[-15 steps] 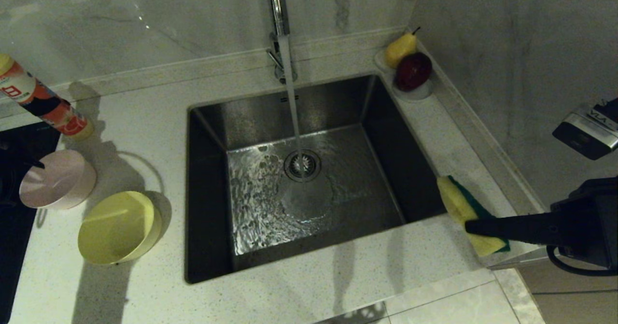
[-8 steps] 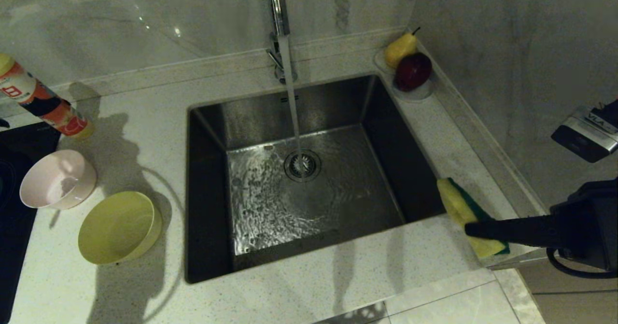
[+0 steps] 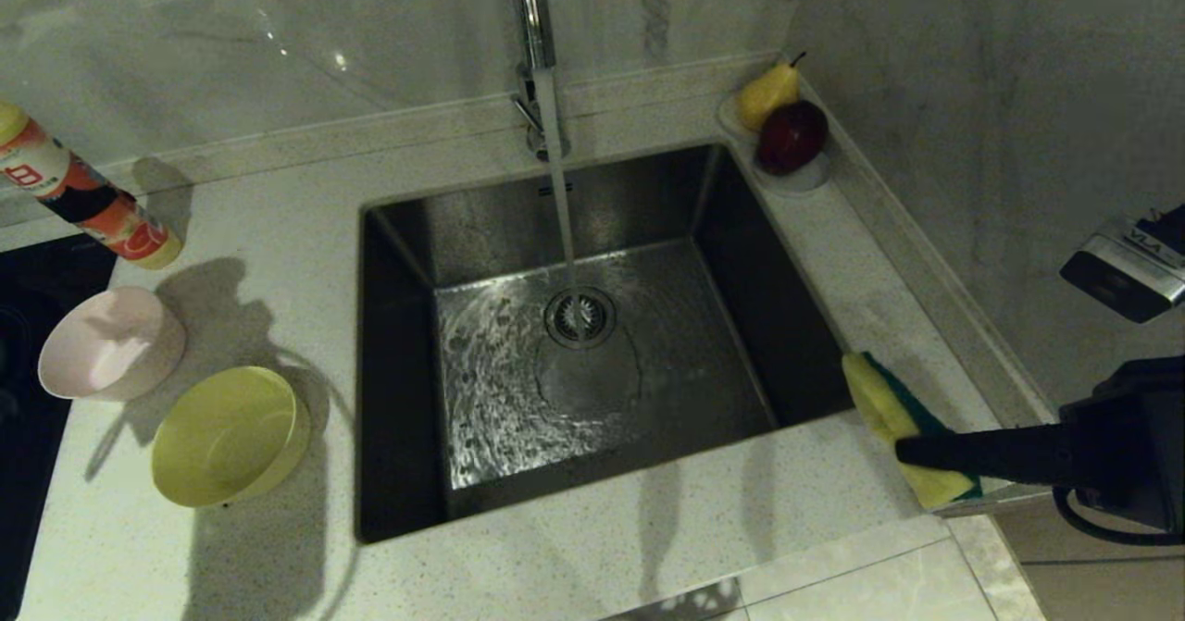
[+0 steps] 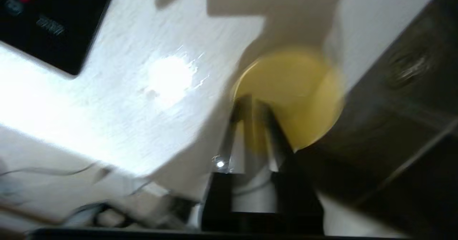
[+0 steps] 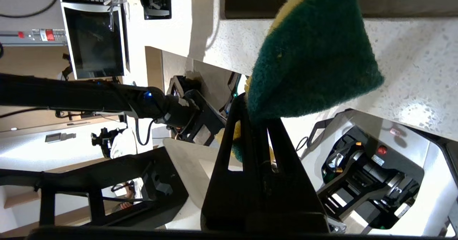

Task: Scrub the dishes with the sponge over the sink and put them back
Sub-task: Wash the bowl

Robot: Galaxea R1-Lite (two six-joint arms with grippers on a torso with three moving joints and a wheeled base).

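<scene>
2 bowls (image 3: 230, 436) sit empty; tap water (image 3: 562, 223) runs into the sink (image 3: 592, 390).

"VLA" readable on silver-black device (image 3: 1125, 269) at right; bottle (image 3: 88, 200) label print illegible.

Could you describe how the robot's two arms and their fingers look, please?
The right gripper has long, black, tapering fingers with open triangular cut-outs, on a boxy black wrist block with a black cable looped under it. The left gripper has thin dark fingers on a black base. The left arm is a black tube with a small blue light and a hanging black cable.
</scene>
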